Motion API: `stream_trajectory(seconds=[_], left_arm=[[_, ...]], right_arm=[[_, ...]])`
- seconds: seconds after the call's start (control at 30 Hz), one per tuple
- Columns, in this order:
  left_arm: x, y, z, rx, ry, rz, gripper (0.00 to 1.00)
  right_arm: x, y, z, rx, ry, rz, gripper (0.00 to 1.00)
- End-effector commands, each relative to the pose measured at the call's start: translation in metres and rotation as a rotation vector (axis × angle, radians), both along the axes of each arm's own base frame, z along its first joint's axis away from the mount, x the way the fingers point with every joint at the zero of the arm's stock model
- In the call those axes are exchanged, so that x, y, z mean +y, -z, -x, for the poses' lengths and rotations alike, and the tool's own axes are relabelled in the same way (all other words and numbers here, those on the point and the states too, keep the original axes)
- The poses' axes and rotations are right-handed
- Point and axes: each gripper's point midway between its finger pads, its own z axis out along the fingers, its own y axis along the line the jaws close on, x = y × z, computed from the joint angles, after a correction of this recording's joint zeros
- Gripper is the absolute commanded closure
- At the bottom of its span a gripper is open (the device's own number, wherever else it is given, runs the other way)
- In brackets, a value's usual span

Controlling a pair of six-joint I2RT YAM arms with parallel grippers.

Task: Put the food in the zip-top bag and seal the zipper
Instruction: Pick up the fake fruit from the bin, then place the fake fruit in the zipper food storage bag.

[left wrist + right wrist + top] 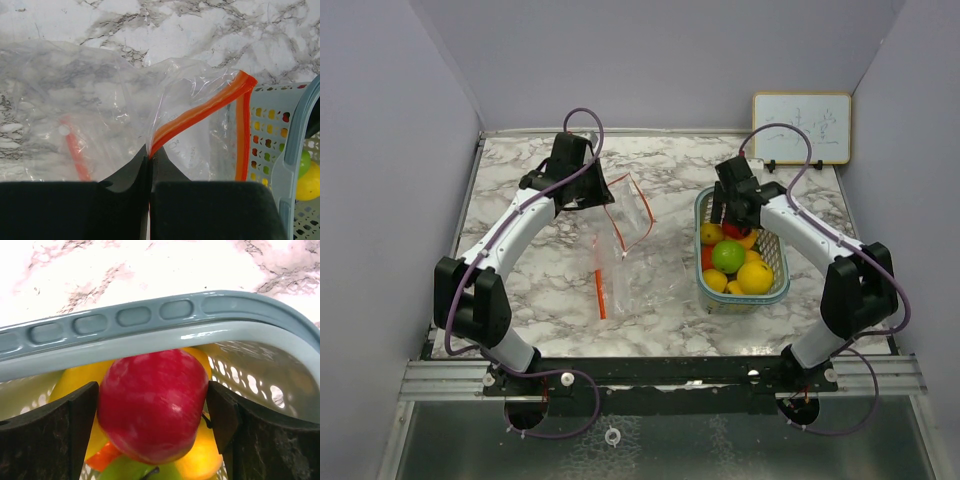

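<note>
We look down on a marble table (670, 165) with two robot arms bolted at its near edge. The left gripper (150, 156) is pressed together, pinching the orange zipper strip (200, 117) of a clear zip-top bag (620, 245), which sits left of the basket. The pale green mesh basket (701, 215) holds the toy fruits (740, 268): yellow, orange, green and red. The right gripper (730, 220) reaches into the basket's far end. Its fingers (65, 440) stand wide on either side of a red fruit (152, 410), right against it. We cannot tell whether they squeeze it.
</note>
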Motion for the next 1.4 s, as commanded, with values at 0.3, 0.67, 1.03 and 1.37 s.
stream_trajectory(seconds=[0.3, 0.67, 1.03, 1.37], left_arm=[[-0.004, -0.014, 0.005, -0.036, 0.031, 0.022, 1.0], [-0.008, -0.022, 0.004, -0.043, 0.038, 0.046, 1.0], [-0.024, -0.054, 0.012, -0.069, 0.048, 0.19, 1.0], [-0.033, -0.072, 0.029, -0.062, 0.061, 0.304, 1.0]], right_arm=[[-0.002, -0.072, -0.004, -0.186, -0.067, -0.034, 0.69], [0.176, -0.205, 0.038, -0.367, -0.817, -0.706, 0.7], [0.276, -0.174, 0.048, -0.305, -0.989, -0.955, 0.68], [0.235, -0.099, 0.003, -0.209, -0.682, -0.626, 0.49]])
